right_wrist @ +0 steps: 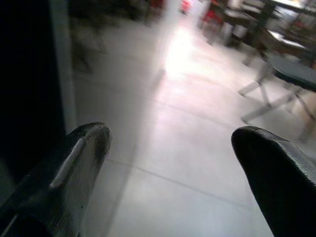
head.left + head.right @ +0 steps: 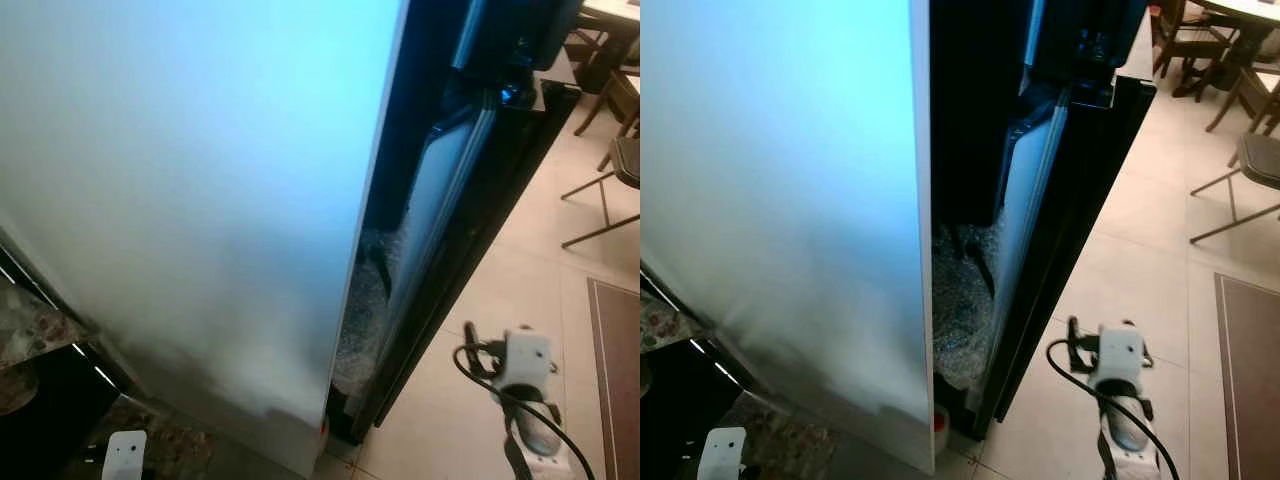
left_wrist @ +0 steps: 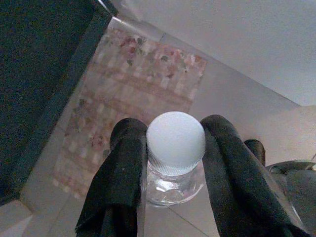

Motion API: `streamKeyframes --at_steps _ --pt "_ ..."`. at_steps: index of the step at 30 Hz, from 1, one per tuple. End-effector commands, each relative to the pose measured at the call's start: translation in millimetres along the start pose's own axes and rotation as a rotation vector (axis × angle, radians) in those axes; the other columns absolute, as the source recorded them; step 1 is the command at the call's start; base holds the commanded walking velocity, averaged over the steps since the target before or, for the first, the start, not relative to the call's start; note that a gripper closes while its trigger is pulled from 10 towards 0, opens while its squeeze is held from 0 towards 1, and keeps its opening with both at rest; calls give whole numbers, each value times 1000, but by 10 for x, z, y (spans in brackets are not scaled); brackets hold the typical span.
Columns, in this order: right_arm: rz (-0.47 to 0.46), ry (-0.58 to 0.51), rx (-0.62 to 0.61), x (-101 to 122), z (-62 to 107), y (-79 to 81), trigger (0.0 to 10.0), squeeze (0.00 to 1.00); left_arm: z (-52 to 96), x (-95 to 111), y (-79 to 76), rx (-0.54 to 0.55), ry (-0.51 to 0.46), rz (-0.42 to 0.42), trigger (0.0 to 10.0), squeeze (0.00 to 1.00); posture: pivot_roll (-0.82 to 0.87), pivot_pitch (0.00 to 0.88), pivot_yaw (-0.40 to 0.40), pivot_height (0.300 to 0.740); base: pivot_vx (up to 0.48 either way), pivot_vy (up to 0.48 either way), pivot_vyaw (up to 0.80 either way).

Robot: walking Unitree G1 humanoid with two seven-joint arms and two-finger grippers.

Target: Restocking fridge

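My left gripper (image 3: 175, 134) is shut on a small clear bottle with a white screw cap (image 3: 176, 142), one black finger on each side of its neck. The tall white fridge (image 2: 200, 180) stands right before me, seen side-on. Its dark door (image 2: 480, 220) is ajar to the right, with a pale inner liner (image 2: 440, 190). Crinkled clear wrap (image 2: 362, 315) lies low in the gap. My right gripper (image 1: 170, 143) is open over the pale tiled floor, with nothing between its fingers. The right arm's white wrist (image 2: 525, 370) hangs low beside the door.
Folding chairs (image 2: 612, 175) and a table stand at the far right on the tiles. A dark mat (image 2: 618, 370) lies on the floor at the right. A patterned rug (image 3: 133, 89) and a dark cabinet edge (image 2: 40, 420) are at my left.
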State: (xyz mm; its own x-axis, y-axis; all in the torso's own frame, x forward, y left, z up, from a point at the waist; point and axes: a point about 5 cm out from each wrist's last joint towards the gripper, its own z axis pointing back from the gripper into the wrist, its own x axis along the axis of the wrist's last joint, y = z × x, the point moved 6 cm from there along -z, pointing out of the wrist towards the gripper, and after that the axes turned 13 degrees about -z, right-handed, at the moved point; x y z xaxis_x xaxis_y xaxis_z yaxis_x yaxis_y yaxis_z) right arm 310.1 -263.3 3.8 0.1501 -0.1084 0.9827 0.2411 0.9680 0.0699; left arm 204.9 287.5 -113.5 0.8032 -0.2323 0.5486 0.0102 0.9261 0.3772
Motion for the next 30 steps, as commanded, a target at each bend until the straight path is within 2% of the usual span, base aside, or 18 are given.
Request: streamKeyframes --at_steps 1,2,3,6,10,11,12,13,14,16,17,18,19,20,21,24,30 --pt "-2 34 -70 -92 52 -162 10000 0 0 -14 19 -4 7 -14 10000 0 6 0 -17 740 0 0 0" --pt "-4 55 -94 -150 82 -210 10000 0 0 -13 17 -5 6 -15 10000 0 5 0 -19 740 0 0 0" --pt "-8 107 -140 -300 168 -296 10000 0 -1 -11 14 -6 6 -15 10000 0 7 0 -19 740 0 0 0" --pt "-1 192 -172 -517 285 -341 10000 0 -2 -9 11 -7 6 -16 10000 0 8 0 -19 740 0 0 0" --pt "-35 266 -61 -670 312 -108 10000 0 -3 -8 10 -7 8 -14 10000 0 9 0 -20 740 0 0 0" --pt "-30 303 -2 -732 320 16 10000 0 -3 -7 10 -7 8 -15 10000 0 7 0 -21 740 0 0 0" --pt "-42 355 87 -811 337 204 10000 0 -4 -5 11 -7 8 -15 10000 0 9 0 -21 740 0 0 0" --pt "-42 355 87 -811 337 204 10000 0 -4 -5 11 -7 8 -15 10000 0 9 0 -21 740 0 0 0" --pt "-40 380 156 -838 340 346 10000 0 -4 -4 12 -5 8 -14 10000 0 12 0 -22 740 0 0 0" --pt "-37 386 173 -844 339 383 10000 0 -4 -4 12 -5 8 -13 10000 0 12 0 -22 740 0 0 0" --pt "-67 393 234 -828 324 516 10000 0 -3 -3 12 -4 7 -12 10000 0 12 0 -23 740 0 0 0" --pt "-67 393 234 -828 324 516 10000 0 -3 -3 12 -4 7 -12 10000 0 12 0 -23 740 0 0 0" --pt "-79 404 271 -824 319 595 10000 0 -3 -3 13 -4 6 -11 10000 0 12 0 -23 740 0 0 0" --pt "-101 423 374 -803 324 788 10000 0 -3 -4 13 -4 7 -11 10000 0 11 0 -24 740 0 0 0" --pt "-104 429 416 -793 333 862 10000 0 -3 -5 13 -3 7 -11 10000 0 11 0 -24 740 0 0 0" --pt "-83 377 431 -694 279 913 10000 0 -2 -7 10 -2 7 -9 10000 0 16 0 -28 740 0 0 0" --pt "-99 312 428 -535 182 960 10000 0 -2 -11 9 0 9 -7 10000 0 13 0 -30 740 0 0 0"
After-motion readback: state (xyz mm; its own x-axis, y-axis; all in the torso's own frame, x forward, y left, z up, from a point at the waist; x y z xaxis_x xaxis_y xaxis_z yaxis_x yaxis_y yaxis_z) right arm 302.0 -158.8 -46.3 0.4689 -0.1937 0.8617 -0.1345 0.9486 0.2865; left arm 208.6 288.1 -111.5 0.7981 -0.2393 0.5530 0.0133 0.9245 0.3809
